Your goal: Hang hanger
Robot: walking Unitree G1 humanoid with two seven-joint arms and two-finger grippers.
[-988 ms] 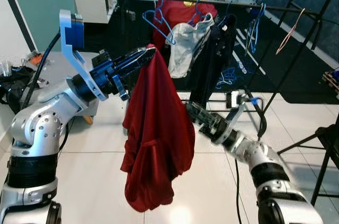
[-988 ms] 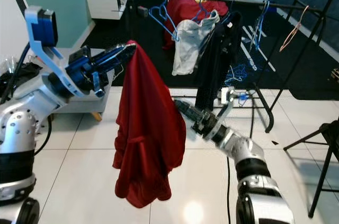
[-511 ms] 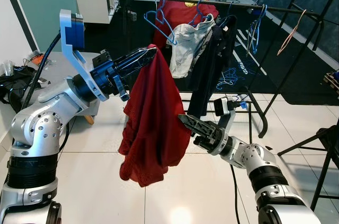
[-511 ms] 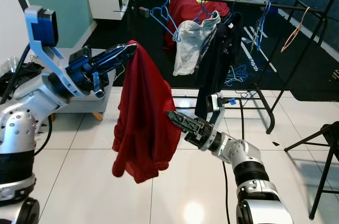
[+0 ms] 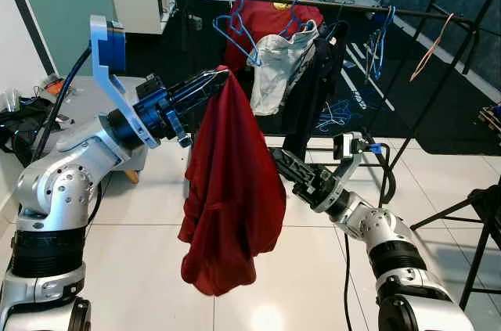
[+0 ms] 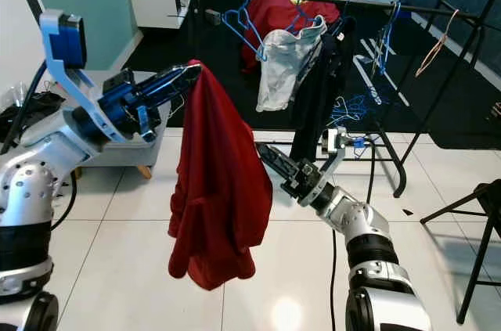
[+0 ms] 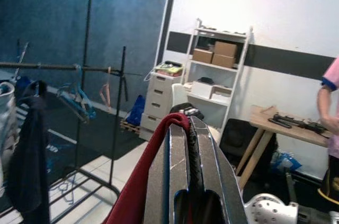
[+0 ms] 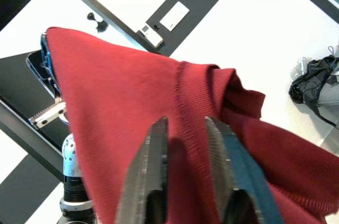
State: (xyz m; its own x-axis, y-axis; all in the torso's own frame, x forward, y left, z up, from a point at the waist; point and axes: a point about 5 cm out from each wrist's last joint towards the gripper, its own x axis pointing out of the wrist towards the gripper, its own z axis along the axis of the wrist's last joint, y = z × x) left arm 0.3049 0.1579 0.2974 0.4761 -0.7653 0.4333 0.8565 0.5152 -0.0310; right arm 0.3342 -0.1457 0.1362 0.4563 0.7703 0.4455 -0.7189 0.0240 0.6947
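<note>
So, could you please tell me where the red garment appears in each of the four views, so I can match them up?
Left eye view: the red garment hangs at centre from the left pincer.
Right eye view: left of centre, below the same pincer.
Left wrist view: a red edge alongside the shut fingers.
Right wrist view: red cloth beyond the open fingers.
Shared landmark: the clothes rail, seen in both eye views and the left wrist view.

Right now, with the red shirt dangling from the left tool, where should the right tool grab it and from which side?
Probably the ribbed edge of the red shirt, just ahead of the right tool, whose fingers stand open. It is a firm, folded band. Come in from the robot's right side, since the left tool pinches the top and the cloth hangs free below.
</note>
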